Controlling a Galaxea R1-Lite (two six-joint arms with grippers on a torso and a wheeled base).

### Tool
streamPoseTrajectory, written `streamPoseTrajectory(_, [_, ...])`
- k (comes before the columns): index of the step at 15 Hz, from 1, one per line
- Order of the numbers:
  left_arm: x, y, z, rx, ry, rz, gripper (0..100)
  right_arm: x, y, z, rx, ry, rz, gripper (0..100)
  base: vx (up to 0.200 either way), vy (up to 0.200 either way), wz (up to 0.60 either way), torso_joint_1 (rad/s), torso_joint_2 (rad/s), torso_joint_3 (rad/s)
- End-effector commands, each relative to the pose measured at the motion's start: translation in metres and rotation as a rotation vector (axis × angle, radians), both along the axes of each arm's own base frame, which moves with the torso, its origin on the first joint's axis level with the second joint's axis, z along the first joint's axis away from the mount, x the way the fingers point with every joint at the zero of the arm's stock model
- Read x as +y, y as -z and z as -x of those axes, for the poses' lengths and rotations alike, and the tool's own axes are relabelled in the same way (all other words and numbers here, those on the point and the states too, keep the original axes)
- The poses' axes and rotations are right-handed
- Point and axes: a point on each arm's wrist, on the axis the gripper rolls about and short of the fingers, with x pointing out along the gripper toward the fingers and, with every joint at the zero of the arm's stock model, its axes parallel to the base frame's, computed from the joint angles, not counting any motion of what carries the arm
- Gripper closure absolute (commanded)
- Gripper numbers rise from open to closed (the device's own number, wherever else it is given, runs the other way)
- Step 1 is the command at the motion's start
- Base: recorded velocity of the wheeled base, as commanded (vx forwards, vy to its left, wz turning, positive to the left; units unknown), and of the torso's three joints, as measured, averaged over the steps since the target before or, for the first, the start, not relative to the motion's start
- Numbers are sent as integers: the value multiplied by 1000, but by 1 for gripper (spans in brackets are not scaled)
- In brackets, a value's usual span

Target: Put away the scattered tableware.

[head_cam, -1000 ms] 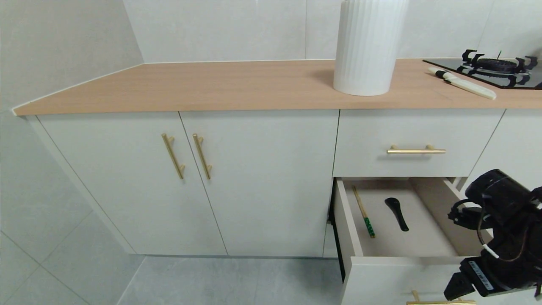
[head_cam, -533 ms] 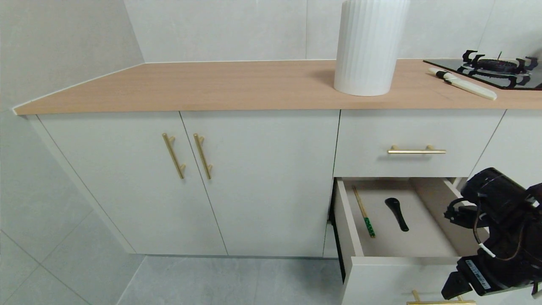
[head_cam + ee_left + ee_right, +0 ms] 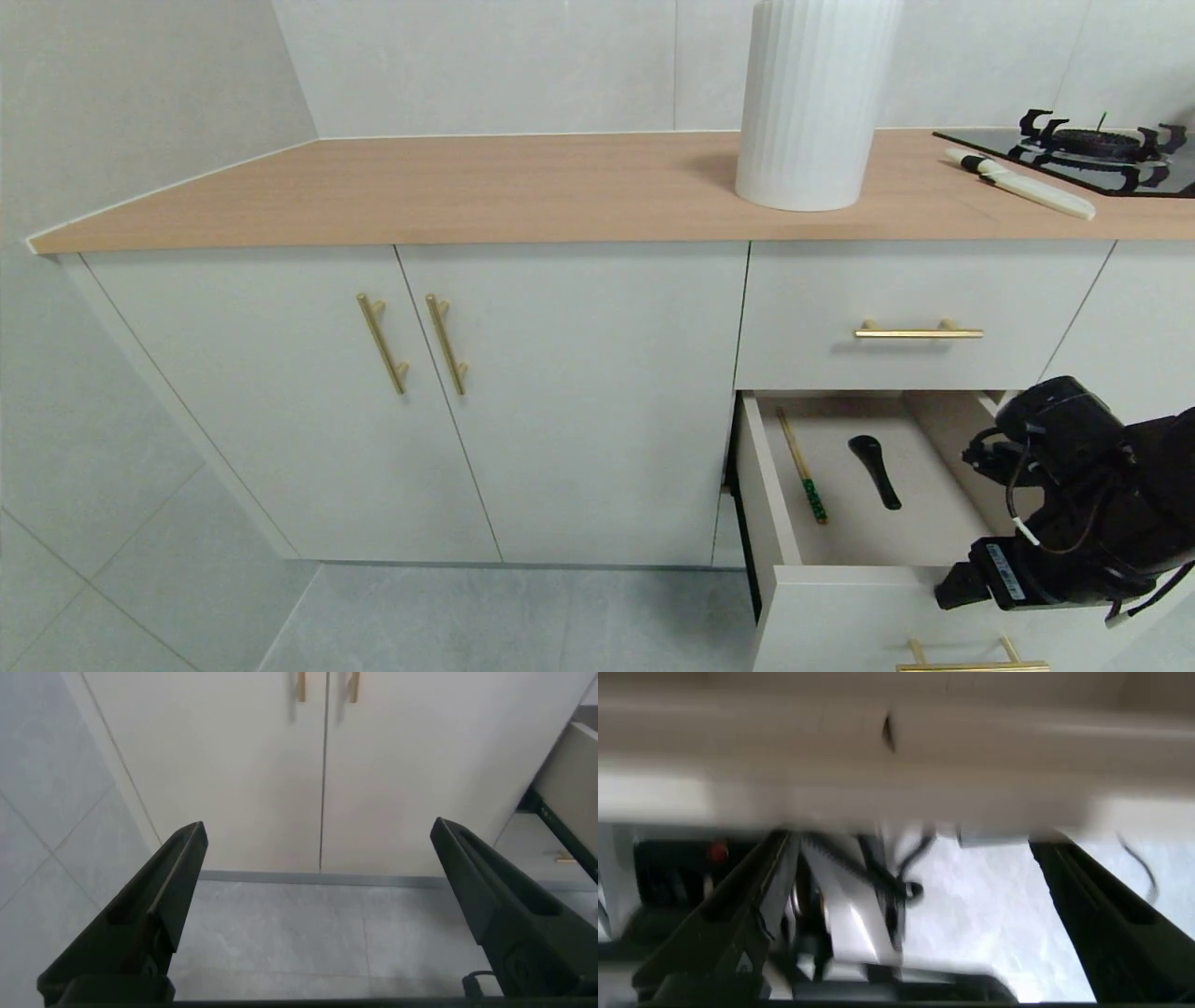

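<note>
Drawer [image 3: 767,485] unchanged; my right arm [image 3: 1074,523] has swung inward above its front edge; right claw [image 3: 910,845] and left claw [image 3: 318,831] both apart.

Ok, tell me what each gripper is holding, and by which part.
Nothing. The left gripper is open and empty; the right gripper, by the open drawer, is open and empty too.

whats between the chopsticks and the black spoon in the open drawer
Nothing. In the head view the chopsticks and the black spoon lie apart, with only the bare floor of the drawer between them.
</note>
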Motion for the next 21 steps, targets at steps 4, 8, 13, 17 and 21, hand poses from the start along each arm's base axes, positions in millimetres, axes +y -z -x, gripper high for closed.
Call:
streamPoseTrajectory(4, [0,0,0,2,-1,0,0,-4,8,-5,-126,28,-19,0,0,0,0,0,0,0])
streamPoseTrajectory(8, [0,0,0,2,-1,0,0,-7,19,-17,-325,56,-29,0,0,0,0,0,0,0])
streamPoseTrajectory(13, [0,0,0,2,-1,0,0,-9,36,-29,-333,72,-26,0,0,0,0,0,0,0])
streamPoseTrajectory(17, [0,0,0,2,-1,0,0,-16,54,-47,-483,105,-50,0,0,0,0,0,0,0])
streamPoseTrajectory(21, [0,0,0,2,-1,0,0,-15,61,-55,-606,110,-68,0,0,0,0,0,0,0])
